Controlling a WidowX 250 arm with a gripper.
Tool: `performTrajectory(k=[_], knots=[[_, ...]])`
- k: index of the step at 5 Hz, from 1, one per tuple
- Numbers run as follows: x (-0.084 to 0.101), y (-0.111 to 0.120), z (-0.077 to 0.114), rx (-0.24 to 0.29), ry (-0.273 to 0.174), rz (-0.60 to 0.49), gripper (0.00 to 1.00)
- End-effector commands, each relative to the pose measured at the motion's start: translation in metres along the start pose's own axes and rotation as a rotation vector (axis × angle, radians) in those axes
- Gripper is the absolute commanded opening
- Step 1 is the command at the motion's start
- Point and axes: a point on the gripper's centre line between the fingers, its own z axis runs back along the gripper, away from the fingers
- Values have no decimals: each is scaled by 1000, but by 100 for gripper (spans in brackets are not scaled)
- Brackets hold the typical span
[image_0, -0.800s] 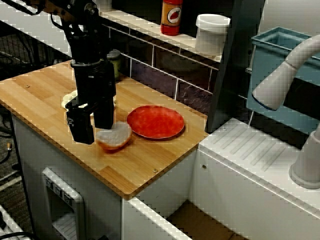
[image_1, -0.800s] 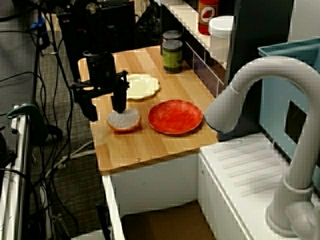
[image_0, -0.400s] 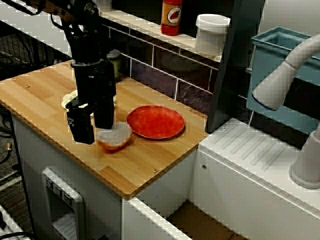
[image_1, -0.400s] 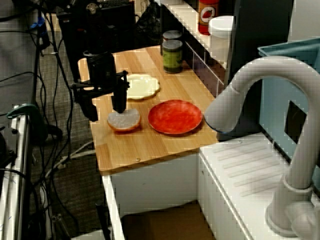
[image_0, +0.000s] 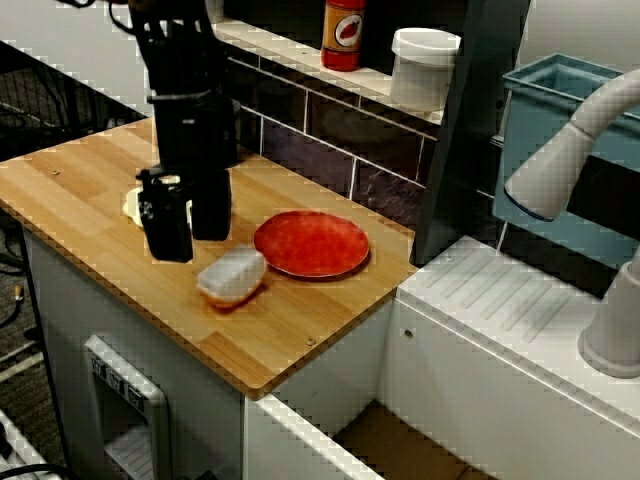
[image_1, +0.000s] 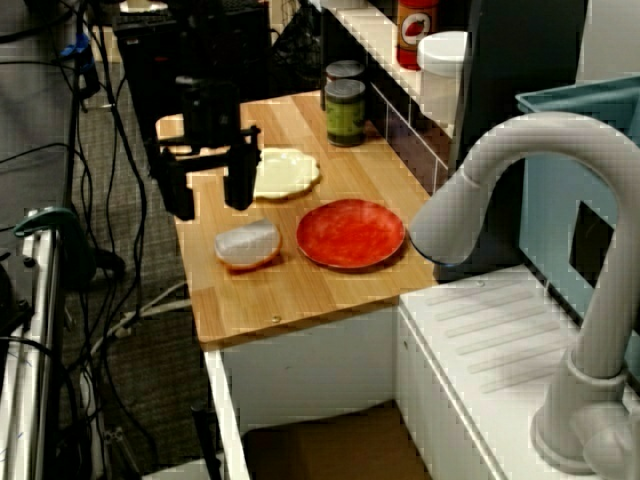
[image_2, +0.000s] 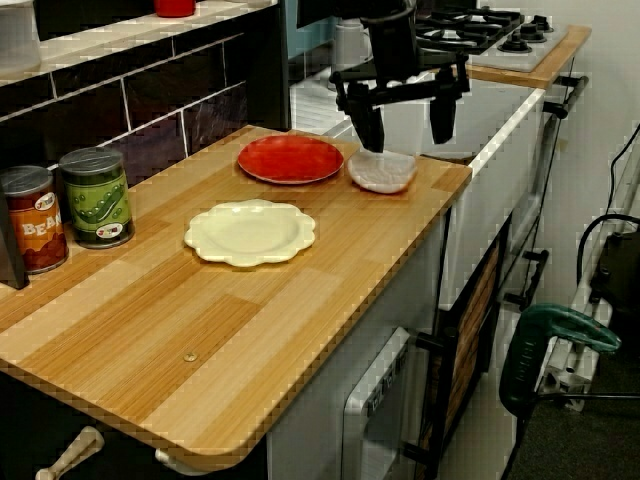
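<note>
In the view from above, the cream plate (image_0: 133, 203) lies on the table (image_0: 70, 185), partly hidden behind the end effector (image_0: 188, 225). The end effector hangs above the table, fingers apart, gripping nothing. The bowl (image_0: 232, 275) rests on the table at its 4 o'clock, clear of both fingers. The red plate (image_0: 311, 243) lies just beside the bowl, at the bowl's 2 o'clock.

Bowl (image_0: 232, 277) on counter (image_0: 80, 190), just beside plate (image_0: 311, 243)
</note>
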Motion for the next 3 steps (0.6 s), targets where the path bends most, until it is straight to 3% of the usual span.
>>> performTrajectory(k=[1,2,3], knots=[[-9,11,22,-10,-5,78,100],[-10,12,23,-21,-5,126,100],[-9,10,19,-35,-10,106,100]])
